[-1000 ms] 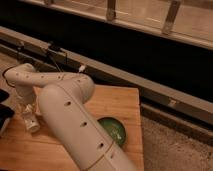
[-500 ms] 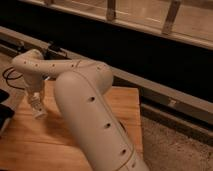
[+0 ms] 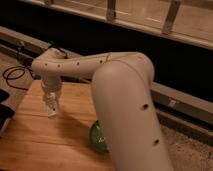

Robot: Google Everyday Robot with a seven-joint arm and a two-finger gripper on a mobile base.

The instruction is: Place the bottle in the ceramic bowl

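The white arm (image 3: pixel 125 95) bends over a wooden table (image 3: pixel 45 145) and fills much of the view. Its gripper (image 3: pixel 51 99) points down above the left part of the table and is clenched on the upper part of the bottle (image 3: pixel 52 110), which hangs upright under it. Whether the bottle's base touches the wood, I cannot tell. The ceramic bowl (image 3: pixel 97 137) stands on the table to the right of the bottle, apart from it, half hidden behind the arm. A black cable (image 3: pixel 12 75) lies at the left.

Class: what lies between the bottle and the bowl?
Only bare table, in the camera view; the end effector is at the bottle, left of the bowl.
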